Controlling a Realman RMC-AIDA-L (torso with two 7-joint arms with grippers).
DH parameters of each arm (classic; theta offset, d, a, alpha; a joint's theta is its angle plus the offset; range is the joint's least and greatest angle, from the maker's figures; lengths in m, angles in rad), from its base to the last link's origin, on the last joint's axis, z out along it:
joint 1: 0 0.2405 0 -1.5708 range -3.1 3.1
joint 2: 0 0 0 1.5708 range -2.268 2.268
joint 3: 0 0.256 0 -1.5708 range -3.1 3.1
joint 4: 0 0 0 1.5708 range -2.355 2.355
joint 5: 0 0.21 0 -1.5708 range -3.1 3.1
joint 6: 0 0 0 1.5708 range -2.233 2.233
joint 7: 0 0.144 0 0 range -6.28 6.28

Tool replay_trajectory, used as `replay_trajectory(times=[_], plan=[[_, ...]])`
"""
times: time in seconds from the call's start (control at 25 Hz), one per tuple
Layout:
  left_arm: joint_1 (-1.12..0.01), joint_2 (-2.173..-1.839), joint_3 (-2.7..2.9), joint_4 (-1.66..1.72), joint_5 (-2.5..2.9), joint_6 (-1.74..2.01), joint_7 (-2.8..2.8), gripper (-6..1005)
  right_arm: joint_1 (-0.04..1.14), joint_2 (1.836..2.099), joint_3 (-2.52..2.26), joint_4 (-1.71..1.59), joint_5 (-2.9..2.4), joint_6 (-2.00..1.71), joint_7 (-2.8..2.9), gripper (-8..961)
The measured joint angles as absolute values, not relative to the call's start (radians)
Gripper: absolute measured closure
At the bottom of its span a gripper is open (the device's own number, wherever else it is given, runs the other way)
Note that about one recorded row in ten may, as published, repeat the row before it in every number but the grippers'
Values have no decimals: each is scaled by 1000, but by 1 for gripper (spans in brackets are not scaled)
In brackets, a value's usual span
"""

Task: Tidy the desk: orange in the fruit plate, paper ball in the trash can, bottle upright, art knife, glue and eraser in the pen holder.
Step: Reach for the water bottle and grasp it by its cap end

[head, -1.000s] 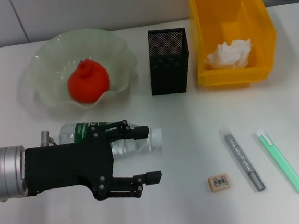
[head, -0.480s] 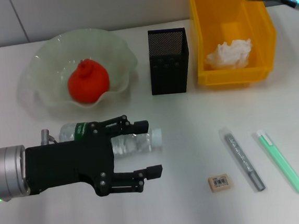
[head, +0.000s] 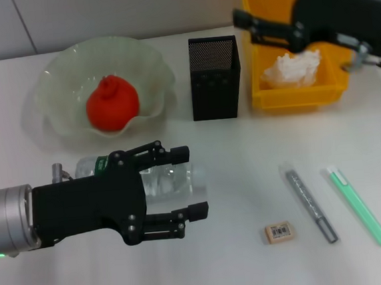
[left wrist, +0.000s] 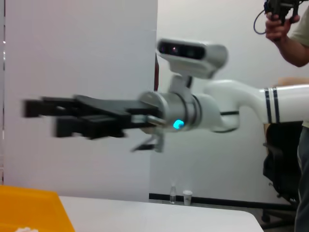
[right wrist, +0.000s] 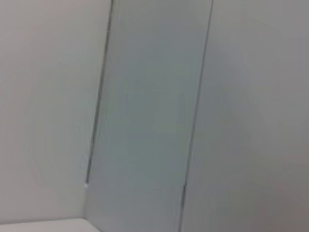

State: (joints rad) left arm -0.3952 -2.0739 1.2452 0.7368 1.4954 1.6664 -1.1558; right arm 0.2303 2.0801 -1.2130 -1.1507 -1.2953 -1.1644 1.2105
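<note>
Lower left in the head view, the left gripper (head: pixel 187 183) hangs spread wide over the bottle (head: pixel 150 179), which lies on its side on the desk (head: pixel 231 152). Upper right, the right gripper (head: pixel 250 24) hovers parted above the trash can (head: pixel 263 56), where the paper ball (head: pixel 295 68) sits. The orange (head: pixel 112 104) rests in the fruit plate (head: pixel 58 81); the eraser (head: pixel 279 232) lies lower right.

A white desk (head: pixel 227 259) stands before pale panelled walls (right wrist: pixel 145 111) with a black office chair (left wrist: pixel 282 179) beside
</note>
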Motion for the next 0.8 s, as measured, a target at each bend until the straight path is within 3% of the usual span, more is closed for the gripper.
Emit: replay_trajectory(times=[0.32,0.8], plan=[[-403,-2073,1235,716,1479,1628,-1141,215,174,2077,-1041,-1047,-1404,-1443,1211,163],[-413,-2072,1241,720,1480,1577,-1104,217,95,2080,-1001,-1097,-1547,-1477,1329,164]])
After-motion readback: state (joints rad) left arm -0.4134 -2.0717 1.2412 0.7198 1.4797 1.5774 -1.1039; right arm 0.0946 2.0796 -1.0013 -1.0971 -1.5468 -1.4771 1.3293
